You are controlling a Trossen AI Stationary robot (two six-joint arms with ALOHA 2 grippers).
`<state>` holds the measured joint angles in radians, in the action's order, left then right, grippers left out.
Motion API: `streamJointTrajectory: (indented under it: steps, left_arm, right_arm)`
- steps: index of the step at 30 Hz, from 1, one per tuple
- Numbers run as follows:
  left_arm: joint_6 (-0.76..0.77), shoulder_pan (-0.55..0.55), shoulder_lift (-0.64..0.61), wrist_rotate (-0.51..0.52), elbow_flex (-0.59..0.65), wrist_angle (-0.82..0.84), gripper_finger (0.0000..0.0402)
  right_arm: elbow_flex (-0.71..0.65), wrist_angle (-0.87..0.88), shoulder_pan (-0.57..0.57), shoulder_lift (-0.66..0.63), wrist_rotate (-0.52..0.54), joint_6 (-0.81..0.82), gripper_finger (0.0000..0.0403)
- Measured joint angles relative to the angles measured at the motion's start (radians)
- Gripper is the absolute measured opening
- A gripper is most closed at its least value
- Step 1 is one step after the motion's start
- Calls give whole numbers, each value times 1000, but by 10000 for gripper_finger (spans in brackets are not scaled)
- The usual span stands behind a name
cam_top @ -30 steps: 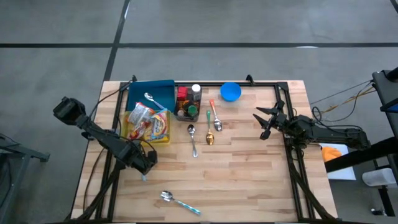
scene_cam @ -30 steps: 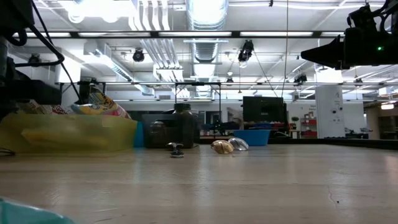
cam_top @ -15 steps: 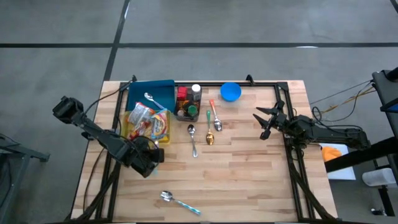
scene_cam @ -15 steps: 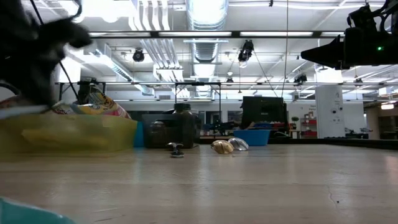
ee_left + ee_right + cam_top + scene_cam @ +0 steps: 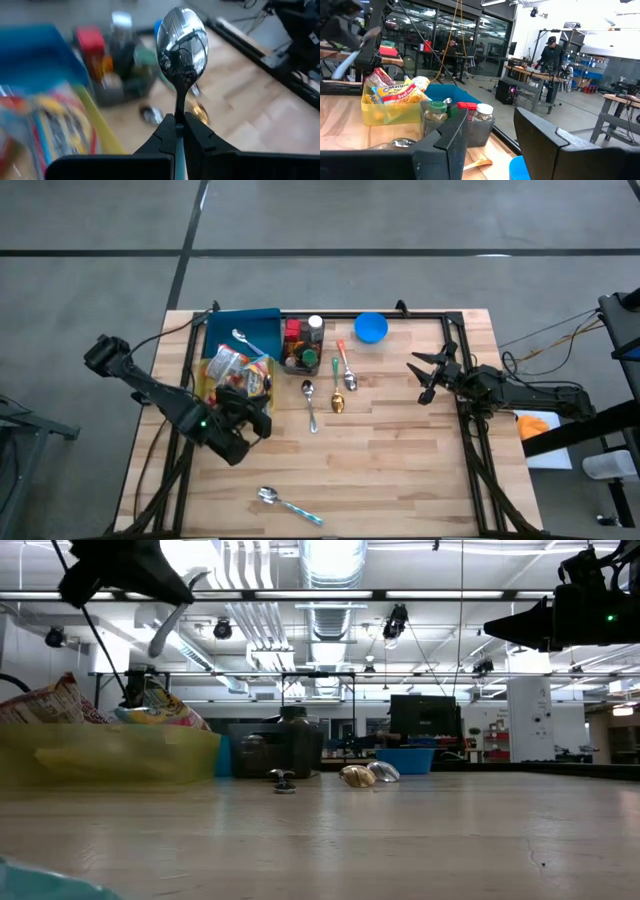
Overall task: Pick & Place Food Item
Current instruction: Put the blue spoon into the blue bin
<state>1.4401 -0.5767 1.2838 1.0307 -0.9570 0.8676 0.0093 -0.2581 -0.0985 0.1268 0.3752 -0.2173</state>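
My left gripper (image 5: pixel 250 415) hangs above the table's left half, beside the yellow tray (image 5: pixel 208 392) of snack packets (image 5: pixel 240 375), and is shut on a shiny metal spoon (image 5: pixel 181 42). In the low view the gripper (image 5: pixel 125 570) is high at the left, with the spoon (image 5: pixel 170 625) sticking out of it slanting downward. My right gripper (image 5: pixel 428 375) waits open above the table's right edge, holding nothing. My left gripper pinches the spoon's handle (image 5: pixel 178 131) between its two fingertips, a short way behind the bowl. The spoon lies across the fingers, its bowl (image 5: pixel 181 42) sticking out beyond them. It is lifted clear of the table and its handle slants downward.
A blue tray (image 5: pixel 250 328) with a spoon stands behind the yellow tray. Beside it are a dark caddy of jars (image 5: pixel 301 345) and a blue bowl (image 5: pixel 371 328). Three spoons (image 5: pixel 337 388) lie mid-table; a teal-handled spoon (image 5: pixel 288 503) lies near the front edge.
My left gripper has risen from the table near the front left, rolling its wrist, and has drifted toward the yellow tray. The spoon has come up with it, lifted clear of the table and now with its bowl pointing forward and up.
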Motion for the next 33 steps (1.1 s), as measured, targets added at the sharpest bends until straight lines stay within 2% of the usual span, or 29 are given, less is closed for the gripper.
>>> streamJointTrajectory:
  steps: [4,9,12,20,25,29,33]
  left_arm:
    - [-96,69,-29,51,0,8,6]
    - [-246,222,-59,45,0,9,6]
    - [-311,342,-71,7,0,-12,6]
    - [-710,685,-69,-193,7,-255,6]
    - [-938,896,-66,-390,14,-422,6]
    - [-1023,1049,-50,-525,15,-469,6]
    - [-1033,1151,-12,-599,15,-469,6]
  right_arm:
    - [0,0,0,0,0,0,157]
    - [0,0,0,0,0,0,157]
    - [0,0,0,0,0,0,157]
    - [0,0,0,0,0,0,157]
    - [0,0,0,0,0,0,157]
    - [0,0,0,0,0,0,157]
    - [0,0,0,0,0,0,157]
